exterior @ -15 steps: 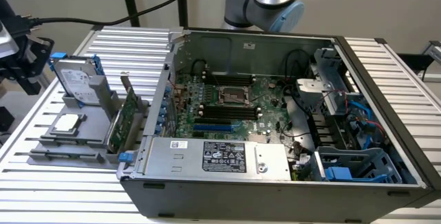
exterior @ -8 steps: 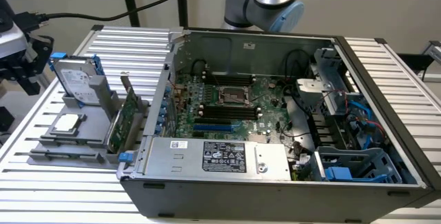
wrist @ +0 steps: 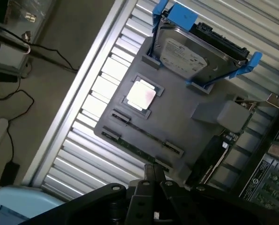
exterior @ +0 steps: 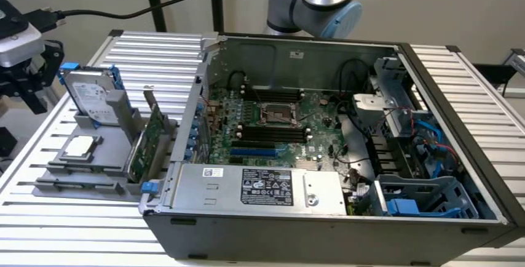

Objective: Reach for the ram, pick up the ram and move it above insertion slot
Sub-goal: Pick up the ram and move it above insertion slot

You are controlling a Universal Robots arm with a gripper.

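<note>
The ram (wrist: 138, 147) is a thin green stick lying on edge in a groove of the grey holder (wrist: 177, 117), near the holder's edge closest to the gripper. My gripper (wrist: 151, 174) hovers above and just outside that edge, its black fingers pressed together with nothing between them. In the exterior view the gripper (exterior: 31, 88) hangs at the far left, beside the holder (exterior: 82, 175) and apart from it. The black insertion slots (exterior: 271, 133) lie on the motherboard inside the open computer case (exterior: 328, 230).
On the holder stand a hard drive (wrist: 195, 51) in blue brackets, a square processor chip (wrist: 141, 95) and a wider green expansion card (exterior: 152, 138) with a metal bracket. The ribbed metal table (exterior: 74, 230) carries everything. Cables lie on the floor (wrist: 18, 98).
</note>
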